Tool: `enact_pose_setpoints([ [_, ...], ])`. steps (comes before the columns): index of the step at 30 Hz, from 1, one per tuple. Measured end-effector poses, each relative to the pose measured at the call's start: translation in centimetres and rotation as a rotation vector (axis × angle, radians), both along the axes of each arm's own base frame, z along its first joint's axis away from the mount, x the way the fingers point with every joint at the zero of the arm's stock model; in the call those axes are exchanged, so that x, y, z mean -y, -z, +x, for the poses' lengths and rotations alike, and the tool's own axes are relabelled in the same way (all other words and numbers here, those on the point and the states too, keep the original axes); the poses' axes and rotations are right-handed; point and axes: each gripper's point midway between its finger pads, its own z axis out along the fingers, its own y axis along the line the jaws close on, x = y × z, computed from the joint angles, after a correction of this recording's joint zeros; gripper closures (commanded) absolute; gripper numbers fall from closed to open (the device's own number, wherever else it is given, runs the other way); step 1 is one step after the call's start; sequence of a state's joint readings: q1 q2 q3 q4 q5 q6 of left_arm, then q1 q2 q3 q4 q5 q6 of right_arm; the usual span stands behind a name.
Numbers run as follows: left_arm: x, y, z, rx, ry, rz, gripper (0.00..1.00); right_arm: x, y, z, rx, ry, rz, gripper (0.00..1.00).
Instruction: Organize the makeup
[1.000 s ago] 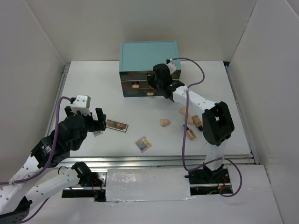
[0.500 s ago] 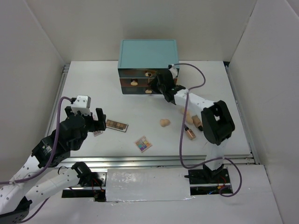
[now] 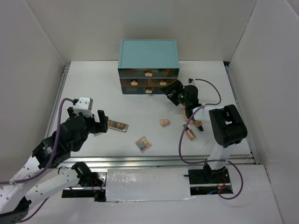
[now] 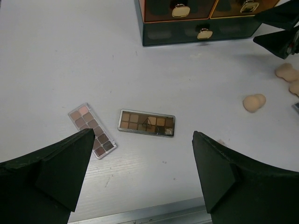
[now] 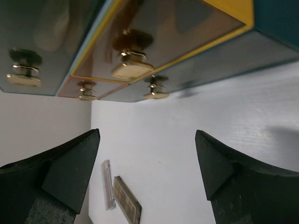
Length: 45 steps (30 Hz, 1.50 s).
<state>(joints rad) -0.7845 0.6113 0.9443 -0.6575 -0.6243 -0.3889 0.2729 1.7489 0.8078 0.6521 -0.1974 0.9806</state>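
The right fingers (image 5: 60, 177) have drawn back from the teal chest of drawers (image 3: 148, 55), where a second ago they were at its front. The drawers are all shut, flush with each other, and the fingers, closed before, stand wide apart holding nothing, just in front of the gold knobs (image 5: 132, 70). The left fingers (image 4: 51, 172) have barely shifted. They hang spread wide and empty above the near left of the white tabletop (image 3: 140, 107). Below them lie a brown eyeshadow palette (image 4: 146, 122) and, just to its left, a pink-and-grey eyeshadow palette (image 4: 92, 130), close but not touching. From above, that second palette is almost wholly hidden by the left arm. The square multicolour palette (image 3: 143, 143) sits near the front edge, and one peach sponge (image 3: 164, 122) rests alone mid-table. The brownish bottle (image 3: 190, 134) and a beige tube (image 3: 198, 123) lie by the right arm (image 3: 224, 128), partly crossed by its cable. More sponges (image 4: 286, 72) are cut off at the left wrist view's edge. What is inside the drawers cannot be seen.
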Motion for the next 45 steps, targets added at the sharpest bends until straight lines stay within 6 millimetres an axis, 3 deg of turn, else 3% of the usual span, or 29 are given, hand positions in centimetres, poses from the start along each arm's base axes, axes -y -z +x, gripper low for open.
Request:
enact_pose_setpoints([
  [9,0.6,-0.3,-0.4,0.018,0.046,-0.006,0.01,-1.3,-2.5,4.1,0.092,-0.071,0.056,0.17],
  [12,0.7,-0.2,-0.4,0.015,0.051,-0.004,0.01,-1.4,-3.0,5.3,0.106,-0.068,0.06,0.29],
  [15,0.8,-0.2,-0.4,0.013,0.057,-0.002,0.01,-1.1,-2.3,6.0,0.081,-0.056,0.056,0.4],
  [20,0.8,-0.2,-0.4,0.012,0.06,-0.003,0.01,-0.3,-1.6,6.4,0.057,-0.038,0.055,0.56],
  [24,0.9,-0.2,-0.5,0.012,0.065,-0.004,0.01,-0.3,-1.7,6.4,0.048,-0.043,0.068,0.77],
  [28,1.0,-0.1,-0.5,0.011,0.066,-0.004,0.01,-0.3,-1.6,6.2,0.051,-0.042,0.083,0.77],
  [30,1.0,-0.1,-0.5,0.011,0.066,-0.004,0.01,-0.2,-1.4,5.1,0.054,-0.042,0.101,0.79],
  [37,1.0,-0.1,-0.5,0.01,0.065,-0.003,0.01,0.1,-1.2,-1.4,0.019,-0.079,0.167,0.75],
  [40,1.0,0.0,-0.4,0.006,0.065,0.0,0.01,0.4,-1.3,-3.5,0.015,-0.085,0.191,0.56],
  [41,1.0,0.0,-0.4,0.006,0.066,0.001,0.01,0.4,-1.5,-3.9,0.015,-0.086,0.197,0.36],
  [45,1.0,0.0,-0.4,0.005,0.065,0.001,0.01,0.7,-2.4,-4.7,0.036,-0.094,0.202,0.13],
])
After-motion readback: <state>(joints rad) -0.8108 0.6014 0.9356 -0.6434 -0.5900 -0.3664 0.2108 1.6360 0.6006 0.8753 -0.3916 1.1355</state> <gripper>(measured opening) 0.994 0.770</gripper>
